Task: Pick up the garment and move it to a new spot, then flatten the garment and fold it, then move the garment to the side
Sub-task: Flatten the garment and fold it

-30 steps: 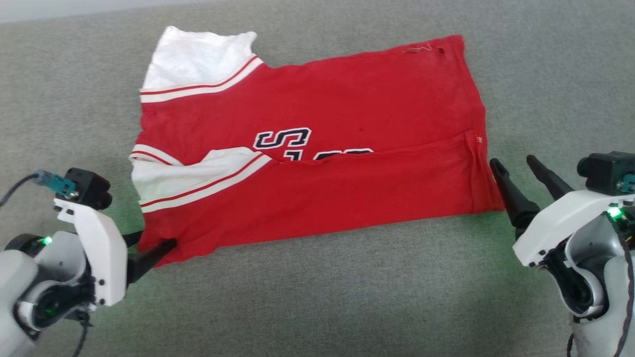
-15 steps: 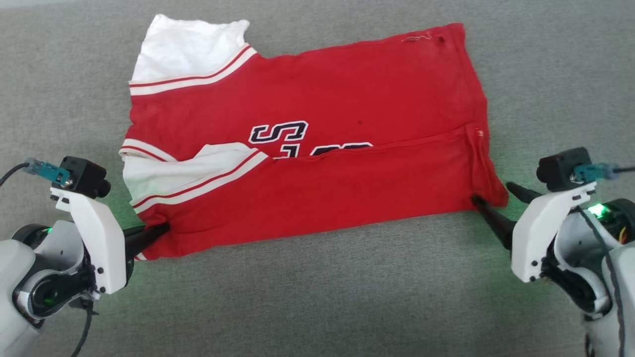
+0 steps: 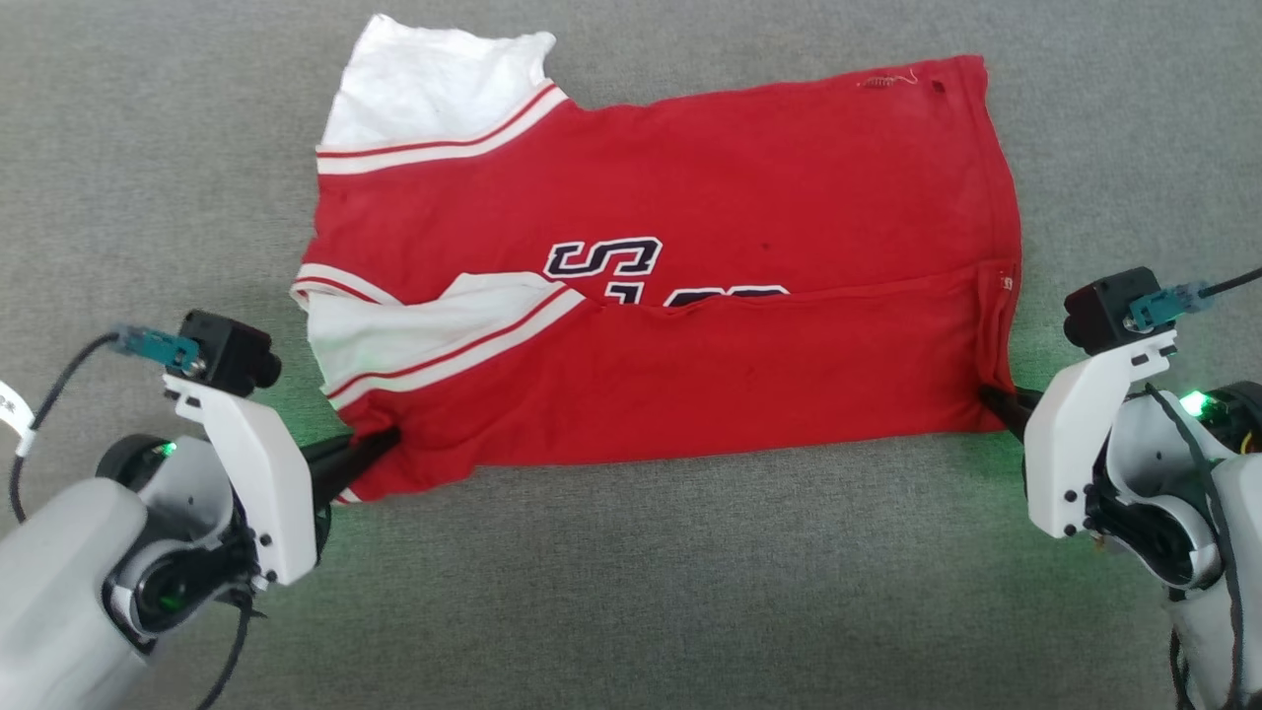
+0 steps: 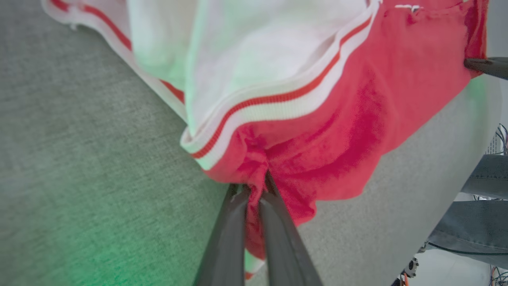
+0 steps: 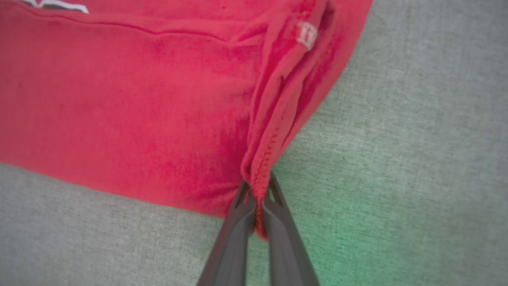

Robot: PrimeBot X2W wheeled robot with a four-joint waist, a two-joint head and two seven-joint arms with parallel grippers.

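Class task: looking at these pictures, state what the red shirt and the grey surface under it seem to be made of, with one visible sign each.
Garment: soft knit cloth, likely cotton or a blend, matte; it bunches into folds at the pinched corners and shows a stitched hem. Grey surface: woven fabric covering, matte, with a fine visible weave.

There is one soft red short-sleeved shirt (image 3: 690, 394) and one grey fabric-covered desk (image 3: 641, 592). The shirt has two white sleeves (image 3: 434, 84) and one dark-outlined printed word. There are two white-cased grippers, the left gripper (image 3: 385, 441) and the right gripper (image 3: 991, 398), each with two long dark jaws. There are two small black wrist cameras (image 3: 227, 350) and two blue denim trouser legs (image 4: 484, 174).
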